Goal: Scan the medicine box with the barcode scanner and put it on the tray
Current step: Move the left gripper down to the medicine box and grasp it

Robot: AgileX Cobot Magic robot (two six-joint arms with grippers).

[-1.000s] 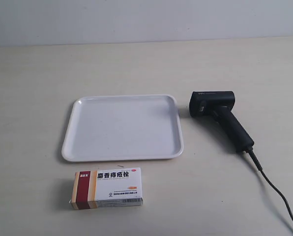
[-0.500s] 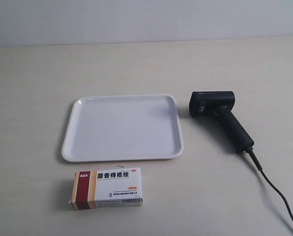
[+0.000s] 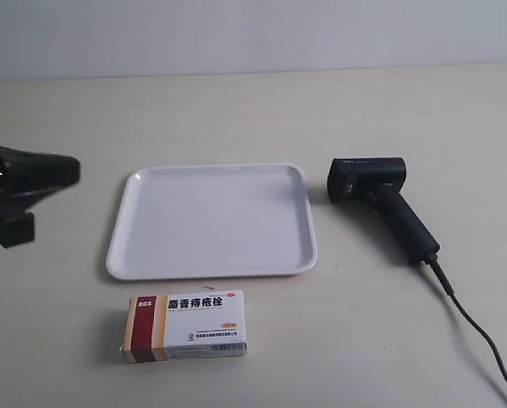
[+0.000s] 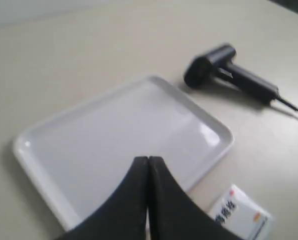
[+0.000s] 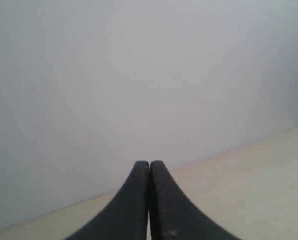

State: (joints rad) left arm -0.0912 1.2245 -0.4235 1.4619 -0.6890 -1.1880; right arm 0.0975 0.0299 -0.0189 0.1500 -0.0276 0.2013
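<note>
The medicine box [image 3: 185,325] lies flat on the table just in front of the white tray [image 3: 213,219]; its corner shows in the left wrist view [image 4: 241,215]. Right of the tray lies the black barcode scanner [image 3: 381,200], cable trailing to the lower right. The left wrist view shows the tray [image 4: 124,145] and scanner [image 4: 229,72] too. My left gripper [image 3: 66,170], shut and holding nothing, reaches in from the exterior view's left edge, apart from the tray; its tips [image 4: 148,160] hover over the tray in its own view. My right gripper [image 5: 149,164] is shut, empty, facing the wall.
A pale wall [image 3: 253,34] runs along the far side of the beige table [image 3: 236,110]. The scanner's black cable [image 3: 479,336] runs across the table toward the lower right corner of the exterior view.
The arm at the exterior view's left has come into view from the left edge; it was absent in both earlier frames. Box, tray and scanner have not moved.
</note>
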